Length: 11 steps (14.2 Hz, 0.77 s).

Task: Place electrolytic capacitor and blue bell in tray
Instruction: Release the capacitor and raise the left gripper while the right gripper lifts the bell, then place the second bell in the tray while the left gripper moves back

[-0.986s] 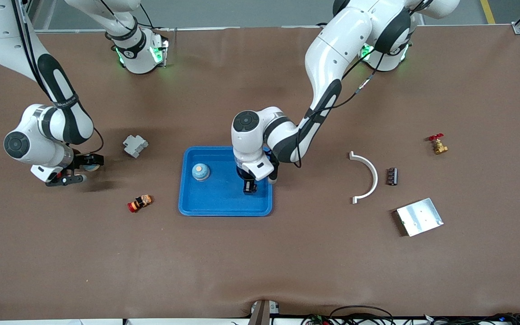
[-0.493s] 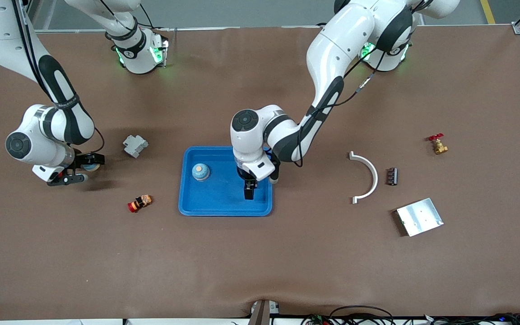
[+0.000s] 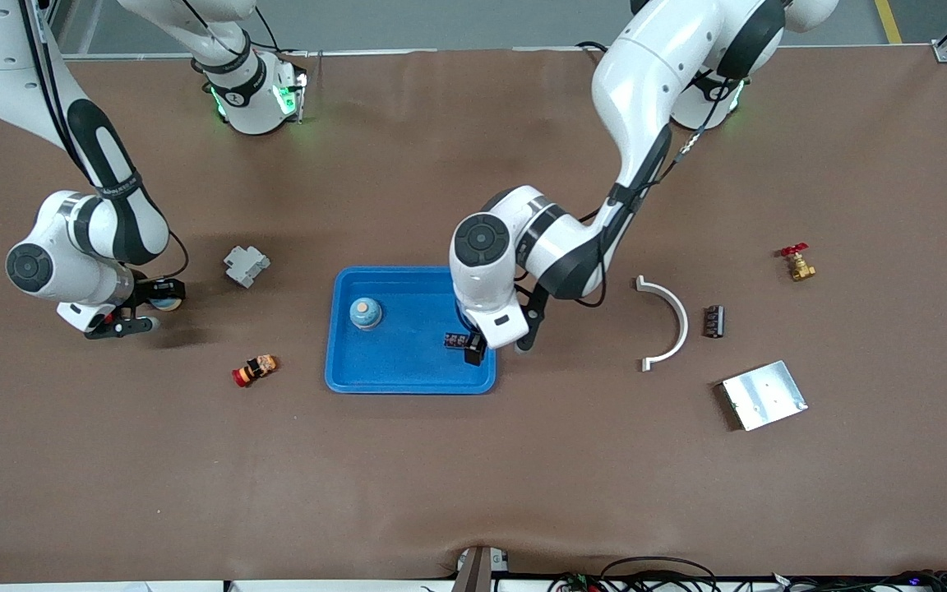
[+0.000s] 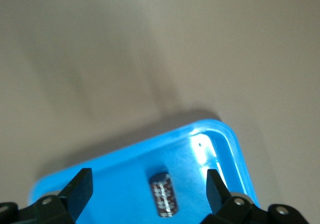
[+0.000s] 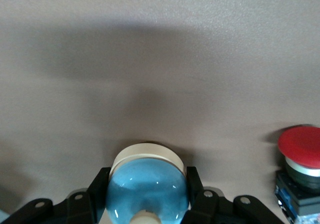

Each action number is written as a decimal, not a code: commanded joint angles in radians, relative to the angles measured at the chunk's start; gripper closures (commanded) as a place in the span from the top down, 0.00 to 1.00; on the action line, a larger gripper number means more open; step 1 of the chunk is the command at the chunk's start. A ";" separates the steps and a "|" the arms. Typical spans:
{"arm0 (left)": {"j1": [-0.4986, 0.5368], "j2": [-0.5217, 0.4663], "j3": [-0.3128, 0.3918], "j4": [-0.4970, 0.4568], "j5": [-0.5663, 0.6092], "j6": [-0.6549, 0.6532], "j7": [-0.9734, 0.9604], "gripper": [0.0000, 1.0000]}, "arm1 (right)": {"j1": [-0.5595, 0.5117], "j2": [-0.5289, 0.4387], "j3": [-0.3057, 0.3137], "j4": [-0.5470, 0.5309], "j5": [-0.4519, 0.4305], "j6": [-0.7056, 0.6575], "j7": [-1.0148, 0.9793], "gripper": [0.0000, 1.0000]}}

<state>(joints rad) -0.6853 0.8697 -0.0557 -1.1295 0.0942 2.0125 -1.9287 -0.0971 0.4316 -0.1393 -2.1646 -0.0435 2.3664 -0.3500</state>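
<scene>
No readable text, label, brand, number or sign anywhere. Pale marks on the dark sleeve of the electrolytic capacitor (image 4: 164,198) in the tray (image 4: 226,140), too blurred to read. Small dark marking on the band of the right arm's base (image 3: 237,93), too small to make out.

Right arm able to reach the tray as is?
Likely yes: nothing lies between the right gripper, shut on a blue bell, and the tray; the left gripper is over the tray's capacitor end.
</scene>
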 commanded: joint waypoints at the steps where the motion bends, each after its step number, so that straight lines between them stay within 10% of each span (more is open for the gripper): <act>1: 0.016 -0.080 0.007 -0.049 -0.024 -0.092 0.146 1.00 | 0.034 -0.031 0.003 0.095 0.036 -0.140 -0.014 0.35; 5: 0.056 -0.165 0.007 -0.114 -0.051 -0.162 0.333 1.00 | 0.154 -0.030 0.001 0.239 0.215 -0.292 0.041 0.20; 11: 0.147 -0.288 0.002 -0.260 -0.100 -0.144 0.644 1.00 | 0.396 0.087 0.027 0.451 0.240 -0.286 0.571 0.11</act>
<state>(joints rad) -0.5697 0.6464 -0.0539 -1.3152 0.0372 1.8530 -1.3886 0.2480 0.4351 -0.1201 -1.8212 0.1770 2.0955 0.0795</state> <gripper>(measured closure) 0.000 0.344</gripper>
